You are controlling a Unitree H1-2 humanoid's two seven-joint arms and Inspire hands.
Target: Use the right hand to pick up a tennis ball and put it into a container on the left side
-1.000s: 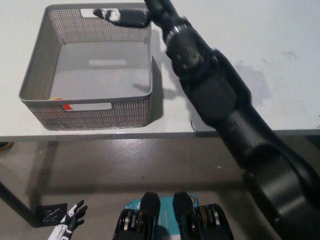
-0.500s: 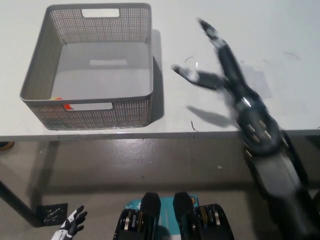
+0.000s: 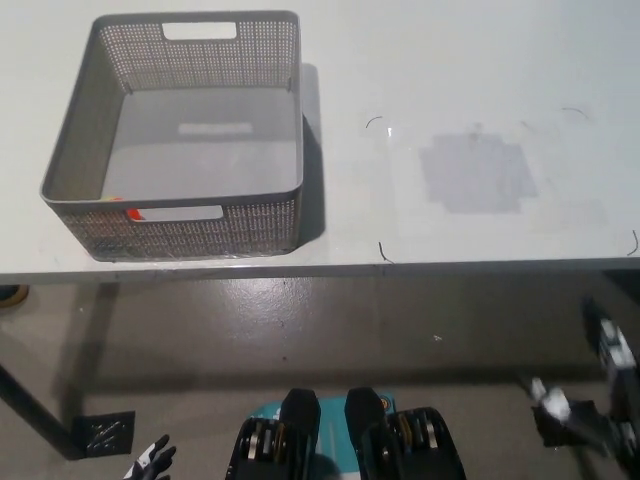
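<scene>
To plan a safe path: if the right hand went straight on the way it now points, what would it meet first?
Probably the table, at its front edge. The right hand points up-picture from below it, though depth is unclear.

Right hand point(image 3: 600, 415) showing only partly at the near right corner, below the table edge, cut off by the right and bottom borders; blurred, finger pose not readable. Left hand point(image 3: 150, 462) peeking in at the near left, only fingertips inside the bottom border, too small to read. Basket point(image 3: 70, 150): near wall hiding the near strip of its floor; a small orange-red bit point(image 3: 118, 198) showing there, too little visible to identify.
</scene>
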